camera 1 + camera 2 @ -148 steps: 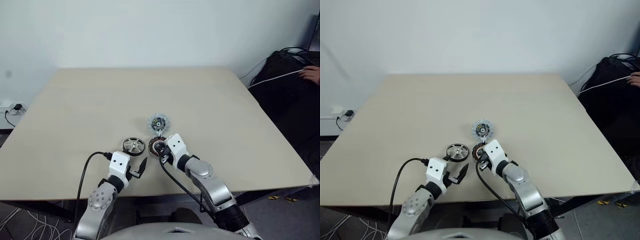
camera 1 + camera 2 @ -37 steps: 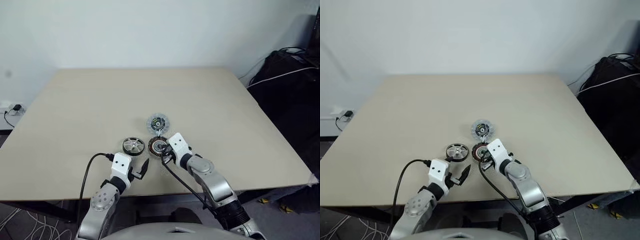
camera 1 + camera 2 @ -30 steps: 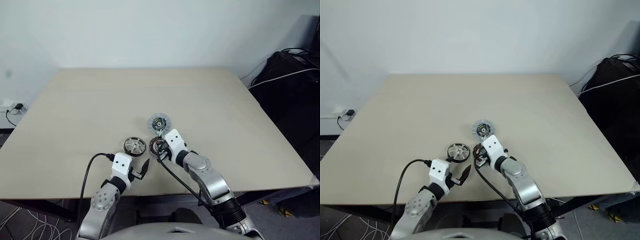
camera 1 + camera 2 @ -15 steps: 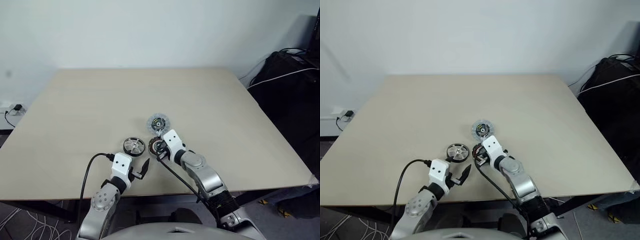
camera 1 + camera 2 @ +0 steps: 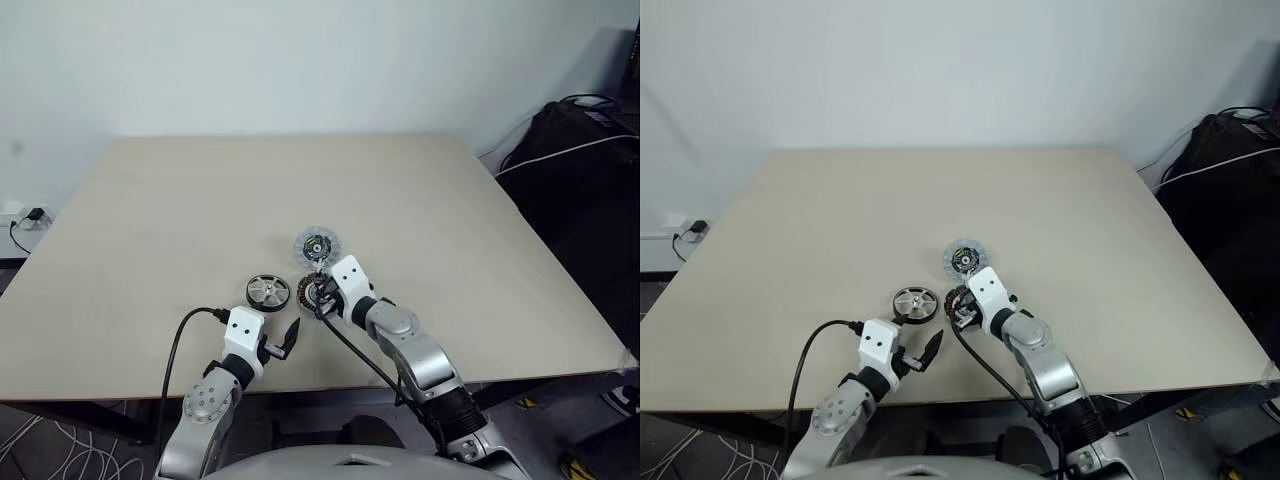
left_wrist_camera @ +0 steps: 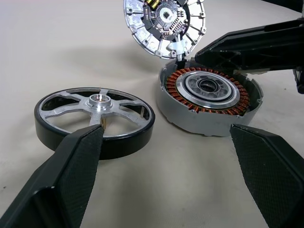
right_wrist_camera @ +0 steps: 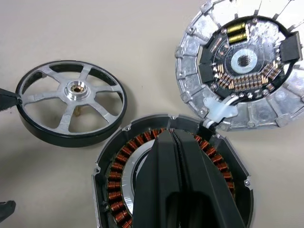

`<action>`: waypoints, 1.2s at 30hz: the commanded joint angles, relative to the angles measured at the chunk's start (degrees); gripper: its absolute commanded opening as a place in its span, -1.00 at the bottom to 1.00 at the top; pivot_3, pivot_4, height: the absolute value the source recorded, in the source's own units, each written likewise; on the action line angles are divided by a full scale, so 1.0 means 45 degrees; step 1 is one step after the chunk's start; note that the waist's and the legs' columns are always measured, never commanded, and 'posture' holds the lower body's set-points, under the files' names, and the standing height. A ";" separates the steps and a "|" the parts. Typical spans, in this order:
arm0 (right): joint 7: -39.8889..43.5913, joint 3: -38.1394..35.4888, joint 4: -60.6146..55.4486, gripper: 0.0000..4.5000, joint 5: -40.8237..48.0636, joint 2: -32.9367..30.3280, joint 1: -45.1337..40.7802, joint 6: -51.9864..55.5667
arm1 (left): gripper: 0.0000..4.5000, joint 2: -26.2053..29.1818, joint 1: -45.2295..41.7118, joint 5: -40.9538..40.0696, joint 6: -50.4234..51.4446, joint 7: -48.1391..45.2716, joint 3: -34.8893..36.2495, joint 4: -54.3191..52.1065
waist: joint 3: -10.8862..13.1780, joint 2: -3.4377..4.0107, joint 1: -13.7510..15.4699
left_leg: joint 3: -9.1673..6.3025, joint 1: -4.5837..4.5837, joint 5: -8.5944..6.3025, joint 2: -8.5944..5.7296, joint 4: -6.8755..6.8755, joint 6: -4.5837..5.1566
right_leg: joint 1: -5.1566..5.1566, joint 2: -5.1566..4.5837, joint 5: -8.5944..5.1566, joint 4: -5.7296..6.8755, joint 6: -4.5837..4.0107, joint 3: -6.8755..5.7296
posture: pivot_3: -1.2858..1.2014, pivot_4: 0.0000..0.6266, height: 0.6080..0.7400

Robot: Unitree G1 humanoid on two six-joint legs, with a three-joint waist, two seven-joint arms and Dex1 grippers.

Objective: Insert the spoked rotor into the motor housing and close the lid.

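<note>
Beige table [image 5: 200,200], plain white wall [image 5: 300,60], floor cables [image 5: 70,455]

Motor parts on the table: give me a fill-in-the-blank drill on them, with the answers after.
1. The spoked rotor lies on the table, to the robot's ____ of the motor housing.
2. The ring of windings inside the motor housing is coloured ____.
3. The right gripper has its fingers ____ over the motor housing.
4. The lid lies with its ____ face up.

Answers: left; copper-brown; shut; green-and-black
</note>
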 commanded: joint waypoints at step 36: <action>0.0291 -0.0623 -0.1793 -0.99 0.0638 -0.0087 0.0616 -0.0600 | 1.00 -0.1504 -0.0375 -0.0454 -0.2195 0.2481 0.2404 -0.0903 | 0.0008 0.0005 0.0029 | 0.0000 -0.0004 0.0001 -0.0001 -0.0009 0.0002 | -0.0003 -0.0001 0.0005 -0.0003 -0.0016 -0.0008 | 0.03 -1.00 1.00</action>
